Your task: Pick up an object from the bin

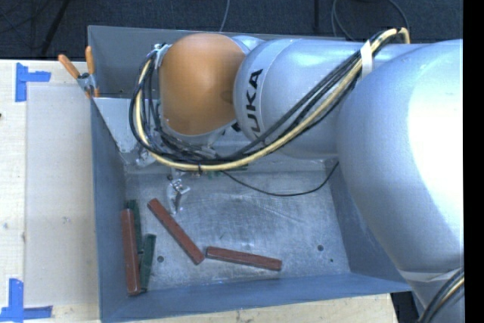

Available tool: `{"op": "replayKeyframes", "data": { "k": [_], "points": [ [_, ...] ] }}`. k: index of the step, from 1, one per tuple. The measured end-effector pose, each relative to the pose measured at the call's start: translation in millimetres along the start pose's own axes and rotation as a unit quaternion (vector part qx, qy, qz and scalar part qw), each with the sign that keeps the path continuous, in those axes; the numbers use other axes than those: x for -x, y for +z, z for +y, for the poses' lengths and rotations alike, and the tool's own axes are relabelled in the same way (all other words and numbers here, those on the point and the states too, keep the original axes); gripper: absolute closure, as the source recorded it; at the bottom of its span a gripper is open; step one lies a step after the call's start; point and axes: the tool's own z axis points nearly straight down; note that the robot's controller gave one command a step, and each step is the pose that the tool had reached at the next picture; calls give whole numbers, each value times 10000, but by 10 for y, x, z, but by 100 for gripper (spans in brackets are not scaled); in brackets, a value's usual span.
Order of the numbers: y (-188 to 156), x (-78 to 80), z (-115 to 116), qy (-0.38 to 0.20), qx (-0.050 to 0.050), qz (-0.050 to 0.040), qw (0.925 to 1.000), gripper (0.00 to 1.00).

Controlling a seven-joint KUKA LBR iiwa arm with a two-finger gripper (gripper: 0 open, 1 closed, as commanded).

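Observation:
My gripper [178,195] hangs below the orange cover, over the bin's left middle floor; its metal fingertips show close together with nothing visible between them. Just below and to the right lies a reddish-brown flat stick [175,231], slanting down to the right. A second reddish-brown stick [243,259] lies nearly level near the bin's front wall. A third one [130,250] stands along the left wall, with a dark green strip [146,252] beside it.
The arm and its cables cover the bin's back and right side. Bare grey floor shows between the gripper and the front right corner.

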Motion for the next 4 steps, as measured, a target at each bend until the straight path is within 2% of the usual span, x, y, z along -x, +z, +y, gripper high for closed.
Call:
{"op": "replayKeyframes", "data": {
  "k": [1, 2, 3, 4],
  "points": [
    [-7, 4, -2, 5, -1, -6, 10000, 0],
    [586, -402, 155, 243, 3, -73, 9997, 100],
    [607, -420, 149, 245, 0, -46, 9997, 0],
    [606, -419, 149, 247, 0, -47, 9997, 0]
  ]
}}
